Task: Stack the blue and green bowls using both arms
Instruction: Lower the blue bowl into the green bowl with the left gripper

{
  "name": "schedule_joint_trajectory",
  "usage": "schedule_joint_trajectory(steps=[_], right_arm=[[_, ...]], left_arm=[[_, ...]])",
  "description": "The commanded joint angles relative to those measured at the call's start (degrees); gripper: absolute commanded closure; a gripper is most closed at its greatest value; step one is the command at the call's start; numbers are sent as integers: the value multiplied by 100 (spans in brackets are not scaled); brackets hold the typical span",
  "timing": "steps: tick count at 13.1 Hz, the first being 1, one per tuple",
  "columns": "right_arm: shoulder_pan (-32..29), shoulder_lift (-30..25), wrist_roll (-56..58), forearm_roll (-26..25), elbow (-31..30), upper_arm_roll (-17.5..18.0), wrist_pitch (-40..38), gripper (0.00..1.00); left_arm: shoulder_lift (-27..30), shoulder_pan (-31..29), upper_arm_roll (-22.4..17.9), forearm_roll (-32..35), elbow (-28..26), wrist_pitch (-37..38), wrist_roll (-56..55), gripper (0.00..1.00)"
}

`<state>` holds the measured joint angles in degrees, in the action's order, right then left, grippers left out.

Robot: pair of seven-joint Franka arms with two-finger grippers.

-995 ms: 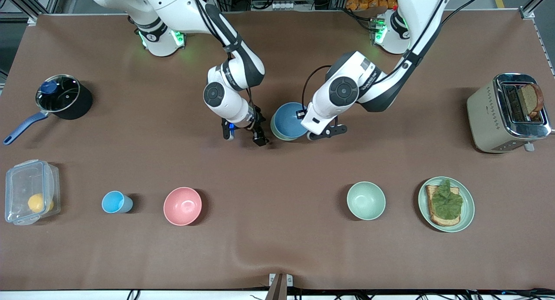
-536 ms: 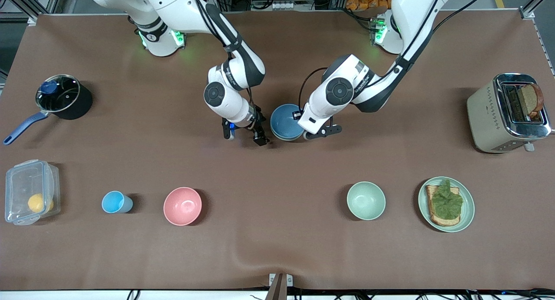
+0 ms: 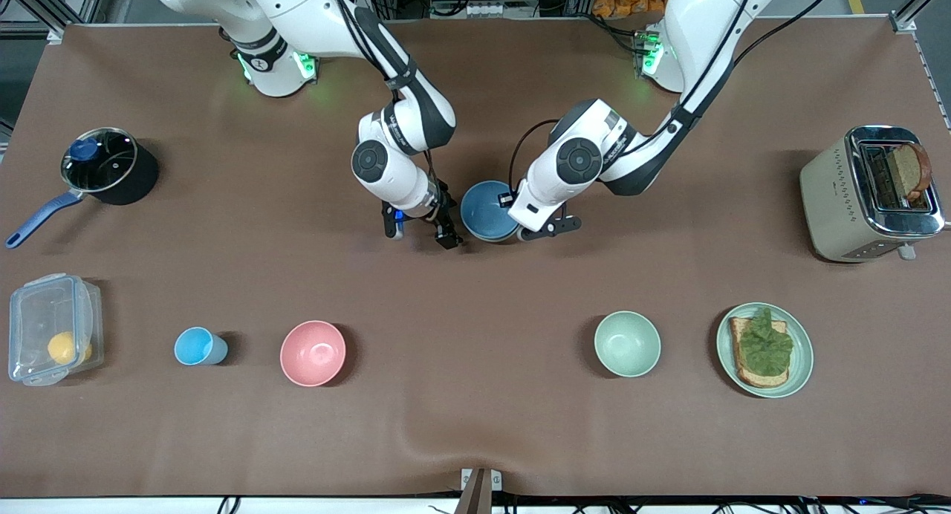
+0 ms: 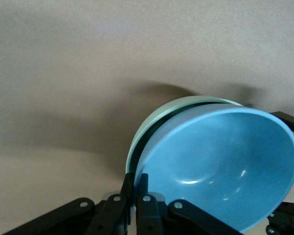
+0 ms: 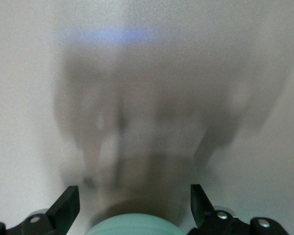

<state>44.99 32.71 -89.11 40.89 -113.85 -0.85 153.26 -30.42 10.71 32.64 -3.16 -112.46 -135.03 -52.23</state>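
The blue bowl [image 3: 487,211] sits tilted inside the green bowl [image 4: 152,122], whose pale rim shows just outside it in the left wrist view. My left gripper [image 3: 515,224] is shut on the blue bowl's [image 4: 220,161] rim, at the side toward the left arm's end of the table; it shows as closed fingers in its wrist view [image 4: 135,183]. My right gripper [image 3: 420,234] is open and empty, low over the table beside the bowls toward the right arm's end. In the right wrist view the green bowl's wall [image 5: 127,226] shows between its spread jaws [image 5: 132,198].
Nearer the camera stand a pink bowl [image 3: 313,353], a light-blue cup [image 3: 198,346], another pale green bowl [image 3: 627,343] and a green plate with toast [image 3: 802,358]. A lidded pot [image 3: 104,165], a plastic box [image 3: 52,328] and a toaster [image 3: 869,194] stand at the table's ends.
My left gripper has carried the blue bowl a little toward the right arm's end, so it now covers more of the green bowl. The right gripper has hardly moved.
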Motion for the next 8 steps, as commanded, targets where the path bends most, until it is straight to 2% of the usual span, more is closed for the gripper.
schedule_joint_trajectory(steps=[1,4,5,6,7,8], right_arm=[[53,77,69,148,91,-3,99,0],[53,77,69,139,82,-3,90,0],[53,69,69,139,91,-3,90,0],[53,69,69,139,91,-3,90,0],[53,69,69,139,91,-3,90,0],[45,69,69,139,91,-3,90,0]], left_arm=[[-60,19,-12,96,-4,-112,-251,100],[-69,-7,-20,96,-13,-103,-296,100],[-69,-16,-20,96,-13,-103,-305,95],[-69,-33,-20,96,-13,-94,-296,85],[-69,-33,-20,96,-13,-94,-296,48],[-69,-42,-20,96,-4,-94,-296,15]])
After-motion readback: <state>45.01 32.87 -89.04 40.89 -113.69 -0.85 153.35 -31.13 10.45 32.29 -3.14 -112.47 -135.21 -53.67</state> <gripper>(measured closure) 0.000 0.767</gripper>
